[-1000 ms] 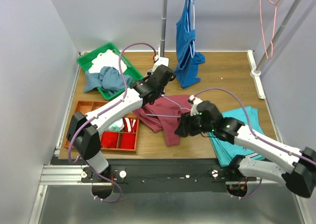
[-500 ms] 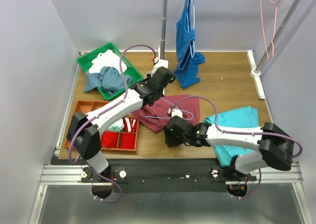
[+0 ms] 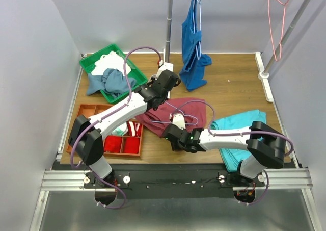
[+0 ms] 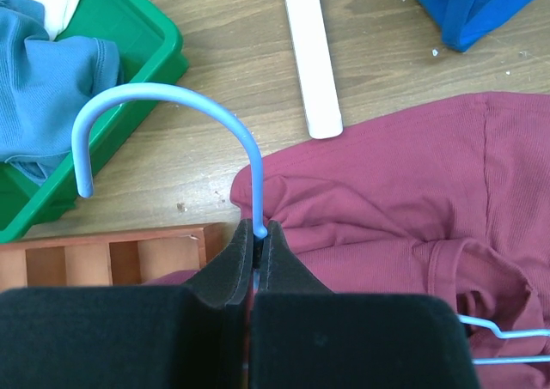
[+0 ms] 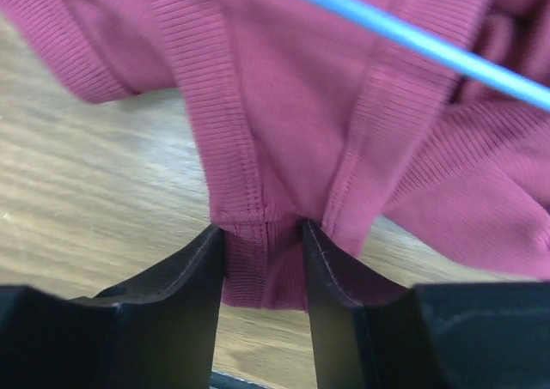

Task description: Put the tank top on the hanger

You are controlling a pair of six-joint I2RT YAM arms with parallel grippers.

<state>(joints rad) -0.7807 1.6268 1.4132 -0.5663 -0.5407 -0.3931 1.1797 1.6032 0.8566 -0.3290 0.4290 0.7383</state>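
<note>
The right gripper (image 5: 262, 269) has its jaws closed in on a ribbed strap seam of the maroon tank top (image 5: 284, 140), which spreads on the wooden table (image 5: 77, 191) just beyond them. The left gripper (image 4: 258, 256) is pressed tight on the neck of the hanger (image 4: 163, 118), hook arching ahead toward the green tray (image 4: 129, 37).

Walls (image 3: 30, 62): pale lavender-grey, plain, on three sides
Table (image 3: 234, 83): brown wood grain
Rail (image 3: 168, 17): upright grey pole at back
Light: even, soft
</note>
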